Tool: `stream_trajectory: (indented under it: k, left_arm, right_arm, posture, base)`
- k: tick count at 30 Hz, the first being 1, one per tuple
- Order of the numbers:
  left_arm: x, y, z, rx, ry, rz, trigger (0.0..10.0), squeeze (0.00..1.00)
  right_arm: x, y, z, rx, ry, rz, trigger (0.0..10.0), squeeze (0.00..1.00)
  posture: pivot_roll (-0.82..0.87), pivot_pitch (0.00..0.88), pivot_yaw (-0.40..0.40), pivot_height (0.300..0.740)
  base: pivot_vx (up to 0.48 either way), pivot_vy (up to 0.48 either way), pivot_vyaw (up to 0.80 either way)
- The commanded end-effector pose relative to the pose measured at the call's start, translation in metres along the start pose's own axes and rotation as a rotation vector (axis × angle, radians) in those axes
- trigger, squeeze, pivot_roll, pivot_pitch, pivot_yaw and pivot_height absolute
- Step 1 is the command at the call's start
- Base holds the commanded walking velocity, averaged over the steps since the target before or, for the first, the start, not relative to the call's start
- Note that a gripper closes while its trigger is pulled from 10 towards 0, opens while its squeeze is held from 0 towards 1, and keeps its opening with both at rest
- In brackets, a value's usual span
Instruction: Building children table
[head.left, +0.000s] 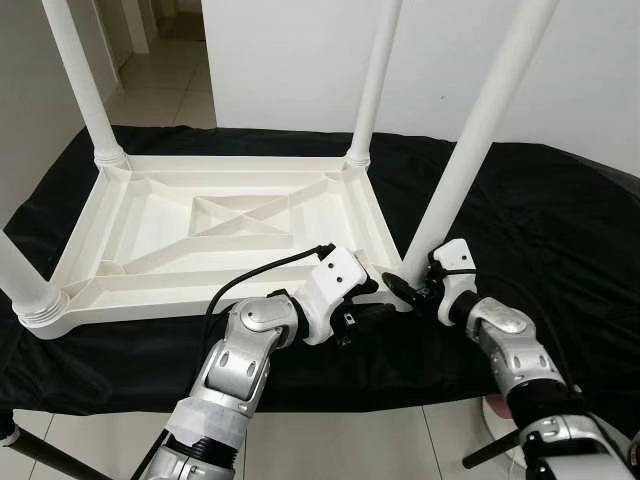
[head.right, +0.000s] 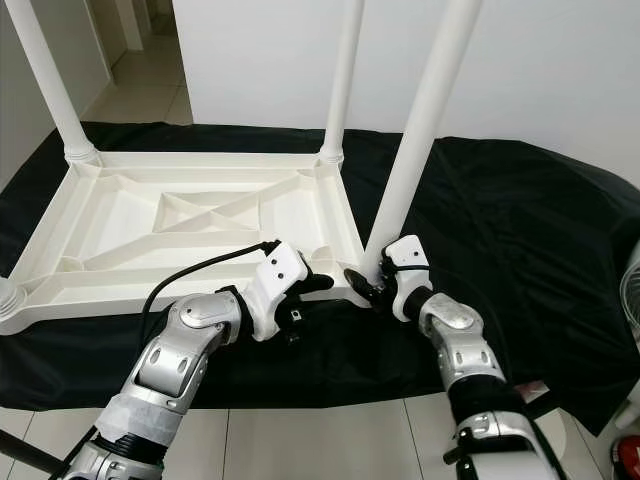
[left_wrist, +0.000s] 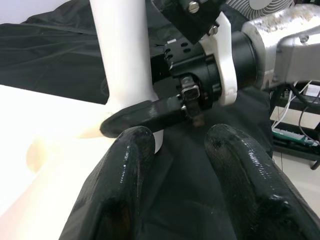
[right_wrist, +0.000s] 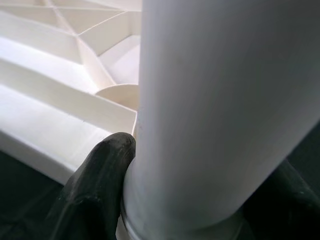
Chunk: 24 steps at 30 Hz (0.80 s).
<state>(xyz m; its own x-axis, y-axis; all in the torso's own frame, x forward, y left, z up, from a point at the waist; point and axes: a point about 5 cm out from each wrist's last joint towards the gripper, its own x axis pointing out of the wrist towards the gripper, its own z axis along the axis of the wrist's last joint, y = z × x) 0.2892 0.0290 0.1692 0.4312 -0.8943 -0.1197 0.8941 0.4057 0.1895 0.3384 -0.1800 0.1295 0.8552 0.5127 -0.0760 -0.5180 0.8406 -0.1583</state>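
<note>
Table top (head.left: 200, 225) upside down on black cloth (head.left: 560, 220), centre-left of frame; three legs seated at corners. Fourth leg (head.left: 470, 150) leans right, base at lower-centre corner socket.

Right gripper (head.left: 418, 285) pinches leg base, finger (right_wrist: 95, 185) pressed on each side. Left gripper (head.left: 375, 312) just beside same corner, fingers (left_wrist: 125, 170) spread, holding nothing.

Risks, judged:
- tilted leg cross-threads or jams
- grip low on leg, weak leverage, leg may slip or topple
- top slides on cloth if unbraced

Black-draped surface (head.left: 560, 230) bears upturned white table (head.left: 150, 250).
</note>
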Motion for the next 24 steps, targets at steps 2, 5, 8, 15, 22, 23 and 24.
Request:
stream_trajectory:
  k: [2,5,8,15,22,23,24]
  left_arm:
    - [0.001,0.006,-0.002,-0.014,0.015,0.147,10.0,0.0]
    - [0.001,0.005,-0.002,-0.016,0.014,0.146,10.0,0.0]
    - [0.001,0.005,-0.002,-0.019,0.015,0.146,10.0,0.0]
    - [0.002,-0.001,-0.007,-0.03,0.022,0.128,10.0,0.0]
    - [0.003,0.0,-0.005,-0.032,0.018,0.13,10.0,0.0]
    - [0.003,0.0,-0.005,-0.032,0.018,0.13,10.0,0.0]
    - [0.003,0.0,-0.005,-0.032,0.018,0.13,10.0,0.0]
  right_arm:
    - [0.004,0.011,-0.003,0.052,0.0,-0.067,10.0,0.0]
    - [0.006,0.022,-0.002,0.09,-0.024,-0.112,10.0,0.0]
    - [0.008,0.029,-0.001,0.108,-0.036,-0.18,10.0,0.0]
    - [0.014,0.041,0.002,0.29,-0.039,-0.58,10.0,0.0]
    - [0.014,0.044,0.009,0.275,-0.05,-0.636,10.0,0.0]
    - [0.014,0.043,0.01,0.274,-0.05,-0.639,10.0,0.0]
    - [0.014,0.043,0.01,0.274,-0.05,-0.639,10.0,0.0]
  posture:
    - [0.06,0.046,-0.04,0.74]
    - [0.06,0.05,-0.039,0.74]
    - [0.06,0.054,-0.041,0.74]
    - [0.04,0.064,-0.042,0.74]
    - [0.04,0.062,-0.044,0.74]
    - [0.04,0.062,-0.044,0.74]
    - [0.04,0.062,-0.044,0.74]
  base:
    - [0.0,0.0,0.0]
    - [0.0,0.0,0.0]
    - [0.0,0.0,0.0]
    - [0.0,0.0,0.0]
    - [0.0,0.0,0.0]
    - [0.0,0.0,0.0]
    - [0.0,0.0,0.0]
